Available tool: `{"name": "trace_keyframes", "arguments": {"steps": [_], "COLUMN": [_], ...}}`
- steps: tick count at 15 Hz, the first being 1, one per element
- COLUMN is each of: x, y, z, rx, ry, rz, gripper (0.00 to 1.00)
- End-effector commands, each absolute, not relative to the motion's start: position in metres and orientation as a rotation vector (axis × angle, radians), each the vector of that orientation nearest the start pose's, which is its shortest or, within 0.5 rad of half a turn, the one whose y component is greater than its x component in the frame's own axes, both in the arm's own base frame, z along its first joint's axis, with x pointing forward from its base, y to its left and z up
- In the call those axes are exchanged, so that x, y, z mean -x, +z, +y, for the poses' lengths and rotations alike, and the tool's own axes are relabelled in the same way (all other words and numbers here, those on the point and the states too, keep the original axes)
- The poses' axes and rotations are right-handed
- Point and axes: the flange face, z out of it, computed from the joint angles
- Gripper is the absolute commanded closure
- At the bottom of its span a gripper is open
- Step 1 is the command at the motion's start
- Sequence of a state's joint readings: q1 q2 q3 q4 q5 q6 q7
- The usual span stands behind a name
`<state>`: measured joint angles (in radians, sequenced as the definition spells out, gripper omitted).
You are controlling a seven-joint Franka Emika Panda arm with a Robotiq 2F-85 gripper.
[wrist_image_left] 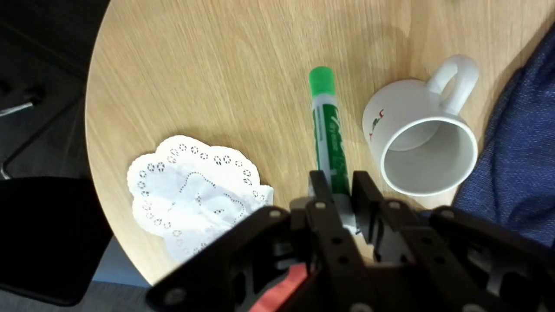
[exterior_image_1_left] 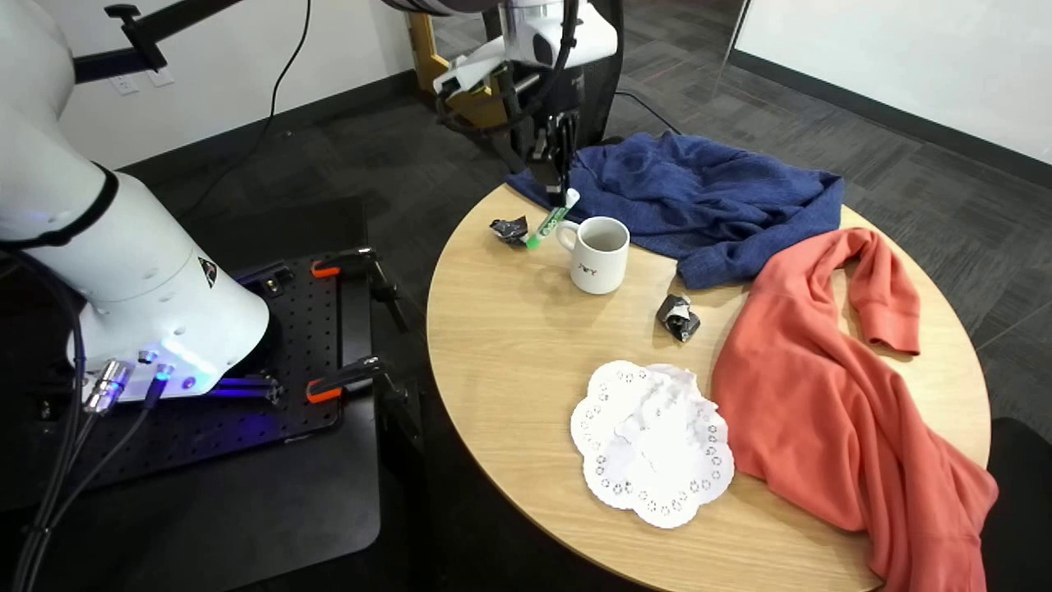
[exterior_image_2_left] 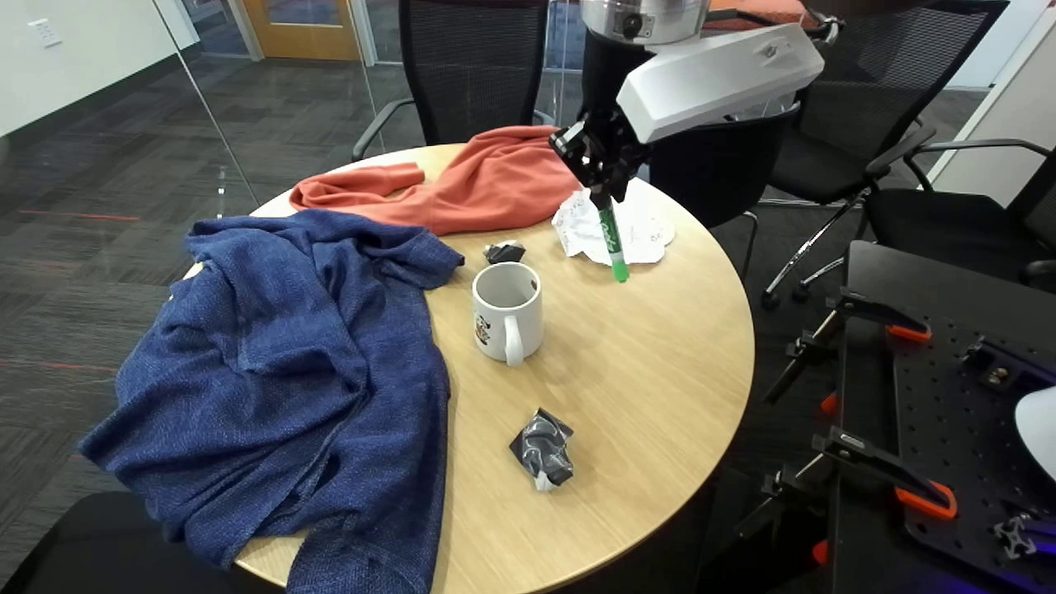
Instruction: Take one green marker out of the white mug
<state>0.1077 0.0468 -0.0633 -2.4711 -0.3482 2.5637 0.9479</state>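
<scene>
Above the round table [exterior_image_1_left: 501, 345], the gripper [wrist_image_left: 340, 182] pinches the marker [wrist_image_left: 331, 138] close to its white end, one finger on each side. The marker hangs tilted, green cap lowermost, most of its printed barrel showing past the gripper; in the wrist view it is outside the mug [exterior_image_1_left: 599, 267] and beside it. The mug stands upright, small coloured print on its wall, its white inside showing. Its handle points toward a crumpled dark wrapper [exterior_image_1_left: 509, 231] near the table edge on the side of the arm's base [exterior_image_1_left: 164, 288]. A second wrapper [exterior_image_1_left: 679, 317] lies between the mug and the red cloth [exterior_image_1_left: 822, 386]; that cloth reaches the edge away from the base and, in an exterior view, spills over it. The blue cloth [exterior_image_2_left: 305, 346], in folds, hangs over its own stretch of edge in an exterior view. Close to the edge rests the doily [exterior_image_1_left: 653, 456], partly crumpled, just beside the red cloth; whether they touch is unclear.
</scene>
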Motion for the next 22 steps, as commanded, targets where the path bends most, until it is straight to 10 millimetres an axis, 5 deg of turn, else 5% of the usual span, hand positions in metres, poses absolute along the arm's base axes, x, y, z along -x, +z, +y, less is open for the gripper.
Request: {"name": "trace_keyframes", "arguments": {"steps": [1,10,19,20,22], "x": [-0.474,-0.465,-0.466,-0.466,-0.467], "y": [0.249,0.175,0.150,0.149,0.148], "z": [0.013,-0.003,-0.009,-0.009,-0.009], "rx": [3.052,2.894,2.869,2.868,2.867], "ry": [-0.181,-0.082,0.016,0.019,0.019], "rz": [1.072,1.187,1.209,1.215,1.219], "gripper": [0.95,0.95,0.95,0.56,0.48]}}
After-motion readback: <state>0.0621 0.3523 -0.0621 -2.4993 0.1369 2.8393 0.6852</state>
